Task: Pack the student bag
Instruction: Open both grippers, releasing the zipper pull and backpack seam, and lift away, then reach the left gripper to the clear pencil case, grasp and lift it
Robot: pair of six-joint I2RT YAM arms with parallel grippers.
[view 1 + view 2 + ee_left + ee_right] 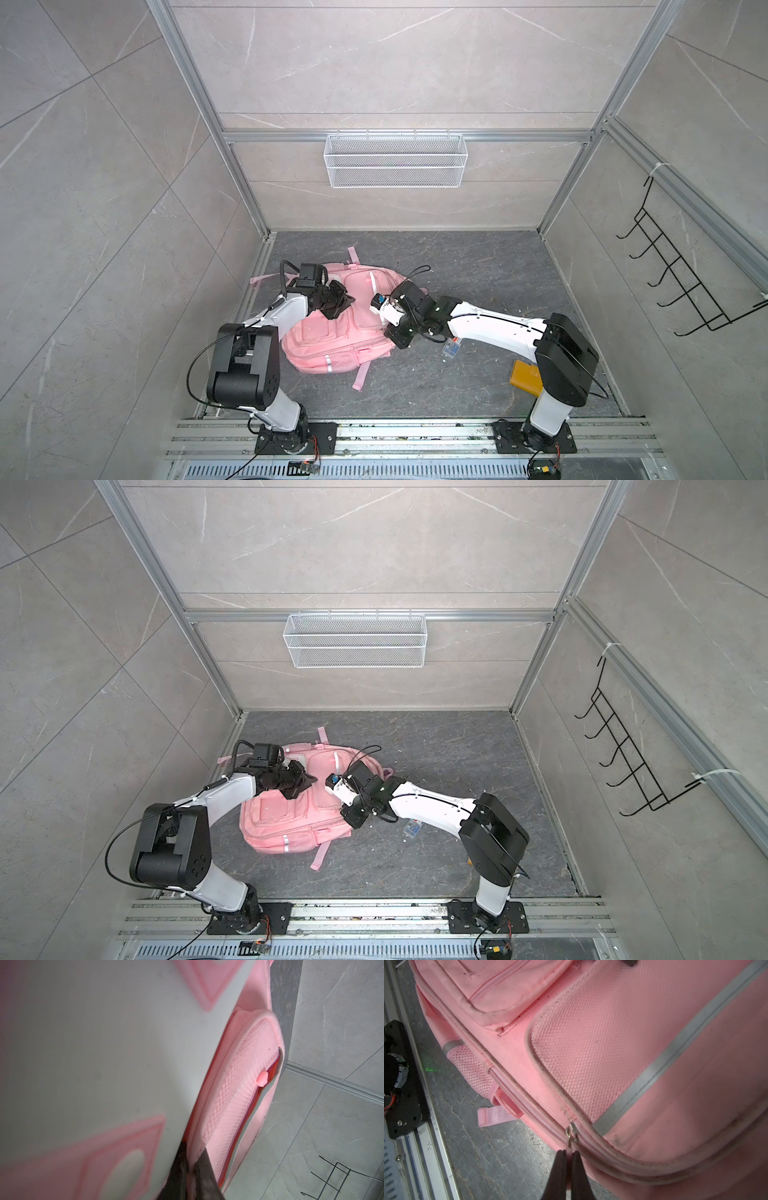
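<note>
The student bag (332, 332) (291, 816), a pink backpack, lies flat on the dark floor between both arms. My left gripper (351, 298) (313, 789) is over its upper left part. In the left wrist view this gripper (191, 1169) is shut on a pink fabric edge, beside the blurred white flap (104, 1043) and a mesh pad (239, 1088). My right gripper (397, 338) (353, 818) sits at the bag's right edge. In the right wrist view it (568, 1154) is shut on the tab of a metal zip pull (571, 1136) on the side zip.
A small clear box (451, 347) and a yellow-orange flat item (525, 376) lie on the floor under the right arm. A white wire basket (395, 160) hangs on the back wall, a black hook rack (681, 282) on the right wall. Aluminium rails run along the front.
</note>
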